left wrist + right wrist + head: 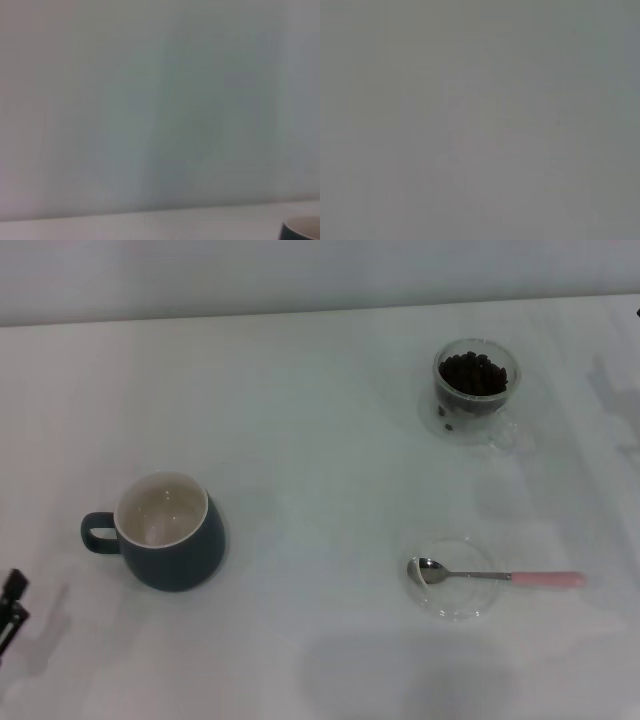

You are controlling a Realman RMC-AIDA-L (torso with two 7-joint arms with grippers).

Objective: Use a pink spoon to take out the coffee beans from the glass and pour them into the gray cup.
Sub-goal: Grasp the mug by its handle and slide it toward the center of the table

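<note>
The pink spoon [500, 576] lies with its metal bowl on a flat clear saucer [452, 578] at the front right, handle pointing right. The glass [476, 388] with coffee beans [473, 374] stands at the back right. The gray cup [168, 531] stands at the front left, handle to the left, its white inside empty; its rim also shows in a corner of the left wrist view [302, 230]. My left gripper [10, 608] shows only as a dark part at the left edge, left of the cup. My right gripper is out of view.
The white table [320, 440] runs back to a pale wall. The right wrist view shows only a plain grey surface. A small dark bit shows at the right edge of the head view [637, 312].
</note>
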